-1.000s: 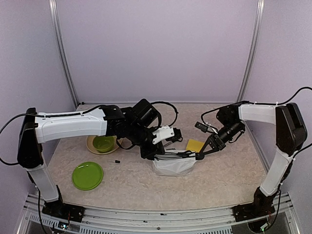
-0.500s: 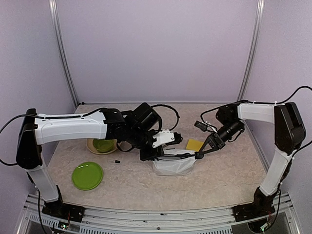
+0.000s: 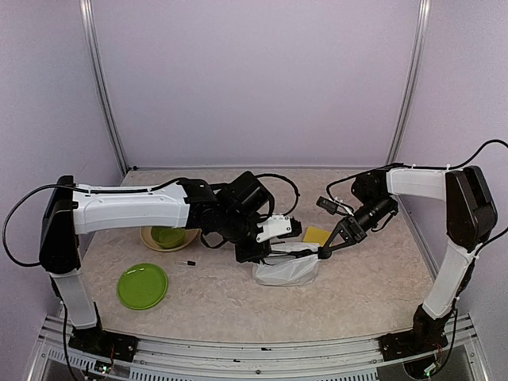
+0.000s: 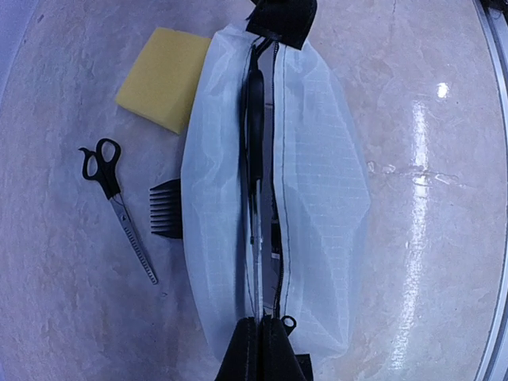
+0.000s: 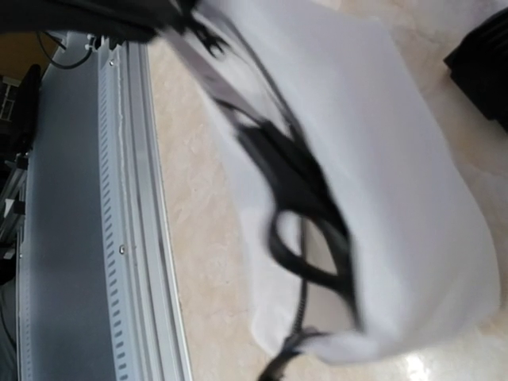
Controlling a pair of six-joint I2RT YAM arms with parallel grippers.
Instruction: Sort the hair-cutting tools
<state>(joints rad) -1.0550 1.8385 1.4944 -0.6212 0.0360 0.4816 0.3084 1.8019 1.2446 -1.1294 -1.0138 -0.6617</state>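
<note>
The white zip pouch (image 3: 286, 270) is held by my right gripper only. My left gripper (image 3: 258, 255) is shut on the blade of the black-handled scissors inside it. My right gripper (image 3: 324, 253) is shut on the pouch's far black end (image 4: 282, 17). One pair of black-handled scissors (image 4: 254, 103) lies inside the narrow zip opening; it also shows, blurred, in the right wrist view (image 5: 298, 190). A dark shape deeper inside cannot be made out. The second scissors (image 4: 115, 202) and the black comb guard (image 4: 167, 208) lie on the table beside the pouch. The tiny black pin (image 3: 188, 263) lies to the left.
A yellow sponge (image 3: 317, 236) lies behind the pouch, also in the left wrist view (image 4: 163, 75). A green plate (image 3: 143, 286) sits at the front left and a green bowl (image 3: 168, 235) behind it. The table's metal front rail (image 5: 135, 238) runs well in front of the pouch.
My left gripper has moved a little to the right with the scissors, and the pouch has shifted right with it. The right gripper has stayed at the pouch's far end.
</note>
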